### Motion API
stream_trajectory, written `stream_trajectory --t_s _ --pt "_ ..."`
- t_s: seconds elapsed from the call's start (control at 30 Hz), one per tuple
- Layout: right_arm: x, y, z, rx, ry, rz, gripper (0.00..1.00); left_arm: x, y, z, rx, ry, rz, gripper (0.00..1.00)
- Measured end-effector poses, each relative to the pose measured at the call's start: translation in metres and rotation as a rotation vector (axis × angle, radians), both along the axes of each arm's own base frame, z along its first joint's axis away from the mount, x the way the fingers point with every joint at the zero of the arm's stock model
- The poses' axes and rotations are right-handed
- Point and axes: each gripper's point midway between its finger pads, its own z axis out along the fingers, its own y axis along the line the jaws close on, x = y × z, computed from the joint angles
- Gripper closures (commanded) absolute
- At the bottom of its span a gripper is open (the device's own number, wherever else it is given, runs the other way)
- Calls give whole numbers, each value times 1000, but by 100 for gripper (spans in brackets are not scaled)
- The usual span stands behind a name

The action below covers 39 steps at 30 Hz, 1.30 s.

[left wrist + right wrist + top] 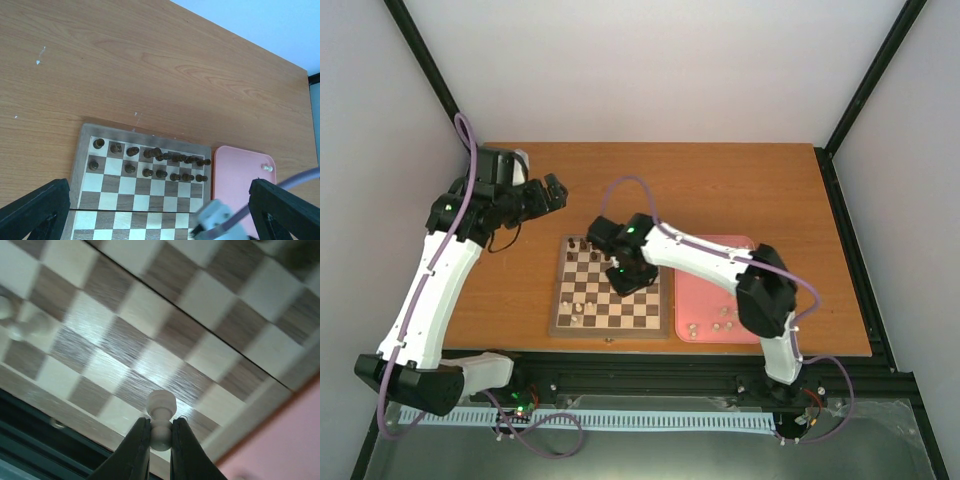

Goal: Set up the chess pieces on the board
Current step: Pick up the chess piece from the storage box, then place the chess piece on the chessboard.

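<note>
Left claw [552,194] spread wide, over worktop [720,190] past far-left corner of board [610,328]. Dark chessmen [150,160] crowd the far rows. Right claw [160,432] pinches cream pawn [161,412] over board's right half. Long axis along fingers, base outward, probably not touching. Pink tray [705,300] just right.

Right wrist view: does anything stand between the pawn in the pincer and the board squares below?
Nothing visible does. The right pincer holds the pawn over bare squares of the board; the nearest white piece stands apart at the view's left edge.
</note>
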Motion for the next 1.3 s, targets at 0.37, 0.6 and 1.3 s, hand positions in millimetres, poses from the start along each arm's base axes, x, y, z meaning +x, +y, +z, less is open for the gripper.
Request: stream_trajectory --t_s 0.37,0.6,1.3 --pt "-8 70 -13 61 28 111 96 -6 4 8 2 -30 8 0" --pt "-16 84 -29 53 62 150 96 -10 8 13 13 -48 21 0" --pt "-35 82 -41 25 109 189 95 -12 12 5 37 -36 27 0"
